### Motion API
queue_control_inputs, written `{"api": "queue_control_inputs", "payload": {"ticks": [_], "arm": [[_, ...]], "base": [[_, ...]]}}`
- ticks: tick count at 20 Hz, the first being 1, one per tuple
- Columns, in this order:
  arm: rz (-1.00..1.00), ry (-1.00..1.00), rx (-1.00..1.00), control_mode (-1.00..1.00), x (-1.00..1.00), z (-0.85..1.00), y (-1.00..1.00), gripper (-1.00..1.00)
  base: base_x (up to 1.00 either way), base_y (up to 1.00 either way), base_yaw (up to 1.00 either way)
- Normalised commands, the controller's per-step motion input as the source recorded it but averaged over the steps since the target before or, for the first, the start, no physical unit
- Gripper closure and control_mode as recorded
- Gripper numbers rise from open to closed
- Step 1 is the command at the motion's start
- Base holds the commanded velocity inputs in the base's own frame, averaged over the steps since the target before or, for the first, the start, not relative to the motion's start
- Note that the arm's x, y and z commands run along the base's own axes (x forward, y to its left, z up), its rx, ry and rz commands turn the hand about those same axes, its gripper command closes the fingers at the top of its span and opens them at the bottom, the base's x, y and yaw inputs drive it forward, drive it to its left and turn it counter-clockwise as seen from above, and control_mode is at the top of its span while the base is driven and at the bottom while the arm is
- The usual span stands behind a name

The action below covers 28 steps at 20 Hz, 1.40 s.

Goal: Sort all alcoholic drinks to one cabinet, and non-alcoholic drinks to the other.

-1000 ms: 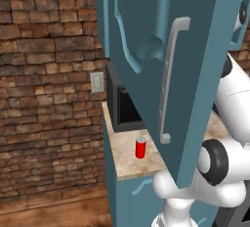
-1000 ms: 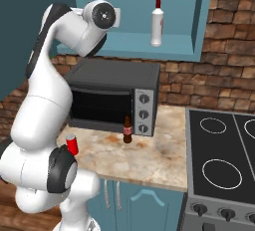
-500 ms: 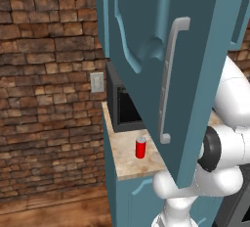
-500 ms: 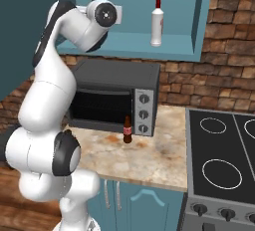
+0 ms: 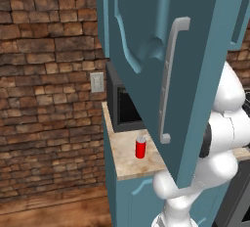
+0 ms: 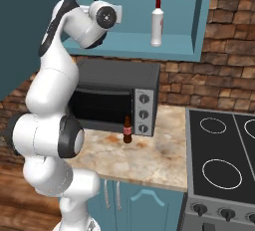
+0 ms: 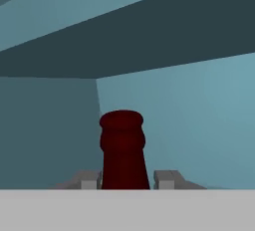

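In the hand view the dark red cap and neck of a pale bottle show in front of my gripper, with teal cabinet walls behind it. My wrist reaches into the left part of the open upper cabinet. This pale whitish bottle with a red cap stands upright on that cabinet's shelf, to the right of the hand. The dark brown bottle with a red label stands on the counter in front of the microwave. The red can sits near the counter's left end.
The open teal cabinet door with its grey handle hangs in front of the left base view. A black microwave stands under the cabinet. A stove adjoins the marble counter on the right. A brick wall lies behind.
The arm's lower links have swung round while the hand stays inside the cabinet, shifting slightly right. The bottles and the can have not moved.
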Motion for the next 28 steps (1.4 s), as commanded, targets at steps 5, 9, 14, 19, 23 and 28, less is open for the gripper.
{"api": "queue_control_inputs", "payload": {"ticks": [5,9,14,19,23,28], "arm": [[-0.01,0.0,0.0,-1.0,0.46,0.0,0.08,1.0],[-0.04,0.0,0.0,-1.0,0.36,0.0,0.02,1.0],[-0.04,0.0,0.0,-1.0,0.39,-0.03,0.0,1.0],[-0.05,0.0,0.0,-1.0,0.36,-0.13,0.0,1.0],[-0.05,0.0,0.0,-1.0,0.3,-0.18,0.0,1.0],[-0.04,0.0,0.0,-1.0,0.31,-0.2,0.0,1.0]], "base": [[0.0,0.0,0.0],[0.0,0.0,0.0],[0.0,0.0,0.0],[0.0,0.0,0.0],[0.0,0.0,0.0],[0.0,0.0,0.0]]}}
